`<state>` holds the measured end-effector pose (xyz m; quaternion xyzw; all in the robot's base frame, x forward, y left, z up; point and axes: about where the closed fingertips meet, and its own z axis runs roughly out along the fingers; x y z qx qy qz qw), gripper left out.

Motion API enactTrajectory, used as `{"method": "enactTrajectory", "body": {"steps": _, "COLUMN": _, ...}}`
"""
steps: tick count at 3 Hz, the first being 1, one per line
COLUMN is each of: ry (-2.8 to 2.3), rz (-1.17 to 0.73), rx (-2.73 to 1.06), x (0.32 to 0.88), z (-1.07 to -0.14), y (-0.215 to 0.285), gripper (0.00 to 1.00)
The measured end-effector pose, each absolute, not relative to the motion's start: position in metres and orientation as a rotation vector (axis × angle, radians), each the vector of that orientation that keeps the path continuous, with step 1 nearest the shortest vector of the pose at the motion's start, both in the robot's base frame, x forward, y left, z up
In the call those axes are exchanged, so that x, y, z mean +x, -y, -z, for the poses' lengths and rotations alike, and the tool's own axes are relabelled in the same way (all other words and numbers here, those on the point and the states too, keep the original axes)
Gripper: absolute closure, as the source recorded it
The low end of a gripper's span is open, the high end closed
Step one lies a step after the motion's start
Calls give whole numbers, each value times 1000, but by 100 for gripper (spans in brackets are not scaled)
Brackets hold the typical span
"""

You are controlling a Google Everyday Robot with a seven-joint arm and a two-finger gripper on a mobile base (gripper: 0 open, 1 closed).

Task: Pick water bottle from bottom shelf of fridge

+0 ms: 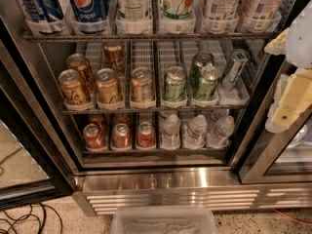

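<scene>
Item: water bottle (195, 130), middle of three alike, right half of the bottom shelf (156, 151) of the fridge (195, 180), beside red cans (121, 135). I judge it light, its thin ribbed walls yielding and perhaps slick; grasp mid-body, below the white cap. Gripper (280, 82): at the right edge, well clear of the shelf, spread apart, empty. Legible: "pepsi" on a blue can (87, 4), top rack. Other labels unreadable.
</scene>
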<state>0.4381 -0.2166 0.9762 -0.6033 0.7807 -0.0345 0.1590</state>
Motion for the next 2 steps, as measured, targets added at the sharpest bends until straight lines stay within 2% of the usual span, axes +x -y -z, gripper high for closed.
{"method": "enactTrajectory", "body": {"steps": 2, "ry": -2189, "rz": 68, "rx": -1755, "x": 424, "z": -962, "y": 205, "gripper": 0}}
